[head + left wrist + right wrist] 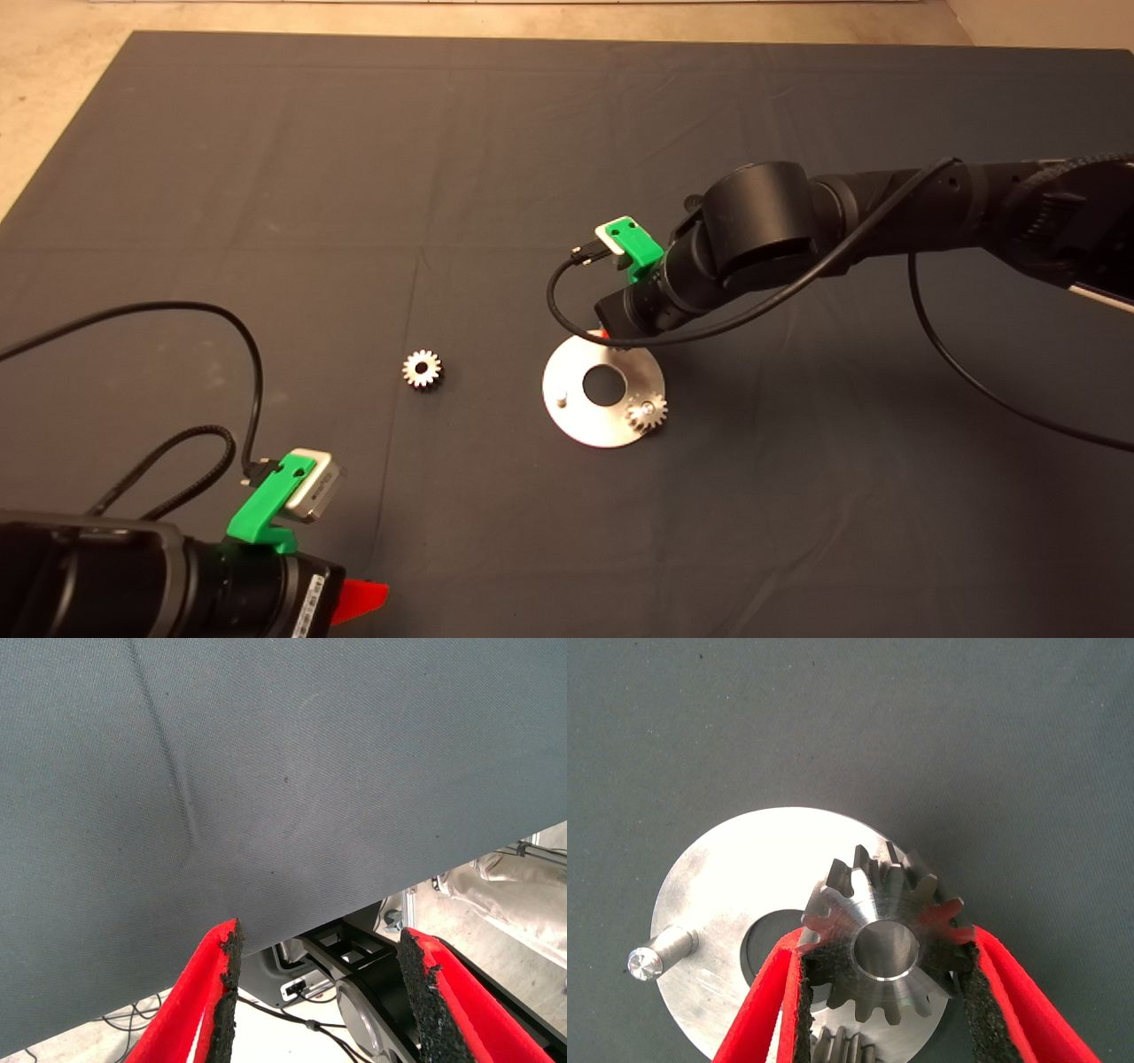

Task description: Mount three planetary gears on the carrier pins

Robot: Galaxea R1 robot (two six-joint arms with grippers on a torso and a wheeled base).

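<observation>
Dark grey matting (pixel 266 177) is covering the bench, with a strip of pale floor (pixel 53 106) showing past its far left corner.

Reaching in from the right, the right claw (pixel 881 992) is hovering over the far edge of the round silver disc (pixel 576 416). Its two red fingers (pixel 766 1001) are pinching a planetary gear (pixel 886 930) between their black pads, and the gear is hanging tilted above the disc, its bore facing the wrist camera. In the head view the arm is hiding that gear, and whether it is touching a pin cannot be told.

Just under the claw, a second gear (pixel 647 412) is already sitting on a carrier pin at the disc's near right rim; in the right wrist view only its top teeth (pixel 842 1047) are peeking out between the fingers. Off to one side of the held gear, a bare pin (pixel 660 952) is standing upright on the disc, across the large central hole (pixel 605 385) from the seated gear.

A third gear (pixel 423 369) is lying flat on the mat, well apart from the right claw, on the disc's left side.

The left claw (pixel 319 992) is waiting at the lower left edge of the mat, its fingers slightly open and gripping nothing. Past the mat's edge, that wrist view is showing a black frame (pixel 354 957), cables and a person's leg (pixel 505 895).
</observation>
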